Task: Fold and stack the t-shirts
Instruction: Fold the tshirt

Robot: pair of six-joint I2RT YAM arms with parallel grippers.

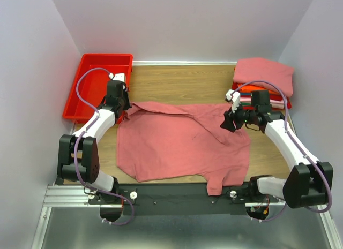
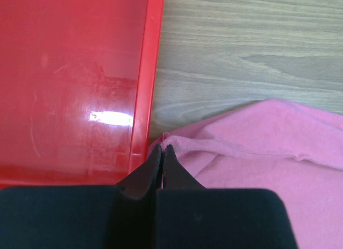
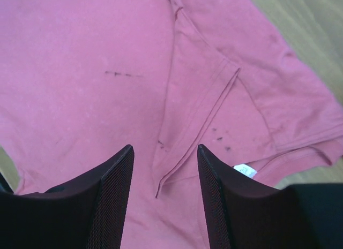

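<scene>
A large salmon-pink t-shirt lies spread and rumpled on the wooden table. My left gripper is shut on the shirt's far left hem corner, right beside the red bin. My right gripper is open and hovers over the shirt's right part; between its fingers lies a folded hem ridge. A small white tag shows by the right finger. A stack of folded t-shirts sits at the far right.
The red plastic bin stands at the far left, touching the left arm's area. The shirt's bottom sleeve hangs over the black front rail. White walls close in on both sides.
</scene>
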